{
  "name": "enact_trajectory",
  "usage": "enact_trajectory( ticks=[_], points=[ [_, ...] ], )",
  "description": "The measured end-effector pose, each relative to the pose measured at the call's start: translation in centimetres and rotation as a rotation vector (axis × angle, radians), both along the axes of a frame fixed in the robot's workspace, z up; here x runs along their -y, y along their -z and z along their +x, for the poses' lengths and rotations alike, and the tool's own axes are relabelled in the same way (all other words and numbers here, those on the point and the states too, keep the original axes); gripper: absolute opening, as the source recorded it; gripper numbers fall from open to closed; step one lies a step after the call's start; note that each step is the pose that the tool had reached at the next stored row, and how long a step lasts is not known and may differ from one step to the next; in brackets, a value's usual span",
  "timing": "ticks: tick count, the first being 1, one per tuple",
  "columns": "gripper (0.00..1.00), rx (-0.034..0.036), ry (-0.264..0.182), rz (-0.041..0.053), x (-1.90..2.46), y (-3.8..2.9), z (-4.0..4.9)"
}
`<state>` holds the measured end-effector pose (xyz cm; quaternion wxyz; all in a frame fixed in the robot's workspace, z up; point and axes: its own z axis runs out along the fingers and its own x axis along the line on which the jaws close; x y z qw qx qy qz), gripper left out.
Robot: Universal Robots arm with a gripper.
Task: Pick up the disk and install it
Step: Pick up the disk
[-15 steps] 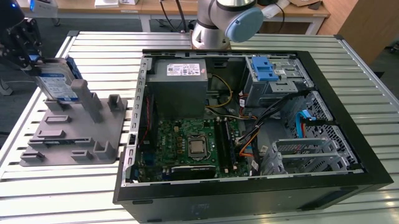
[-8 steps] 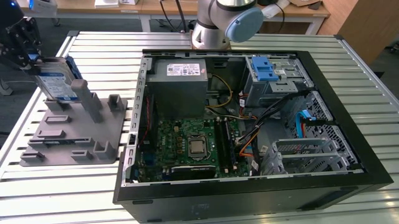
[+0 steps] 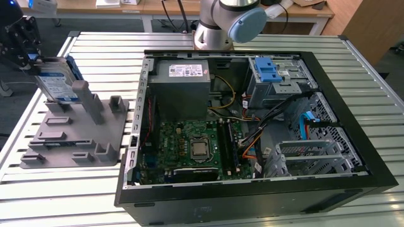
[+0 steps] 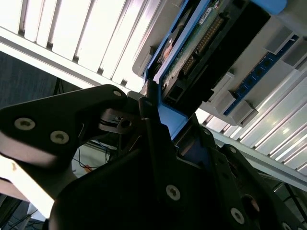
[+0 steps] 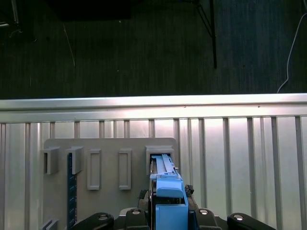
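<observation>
Fingers gripped the disk by its blue-framed top edge, disk stood upright in grey slotted rack on the desk, open computer case lay beside

I am looking across a ribbed, silvery metal surface, and bright overhead light is glinting along its slats. Beyond its edge in the first wrist view, a dark grey carpeted floor is stretching away. In the exterior view, light wooden desks are standing along the far side, and a wooden panel is rising at the exterior view's right.
</observation>
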<state>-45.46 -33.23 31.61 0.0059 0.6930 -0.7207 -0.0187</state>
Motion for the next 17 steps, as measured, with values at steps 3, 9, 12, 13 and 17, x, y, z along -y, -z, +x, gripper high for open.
enact_trajectory(
  ticks=[3,9,12,13,17],
  points=[
    [0.36,-0.0001,0.000,0.0000,0.00,-0.08,0.00],
    [0.36,0.0000,0.000,0.0000,0.00,-0.23,0.00],
    [0.36,-0.0001,0.000,0.0000,0.00,-0.28,0.00],
    [0.36,-0.0001,0.000,-0.0001,0.00,-0.30,0.00],
    [0.36,-0.0001,0.000,0.0000,0.00,-0.38,0.00]
  ],
)
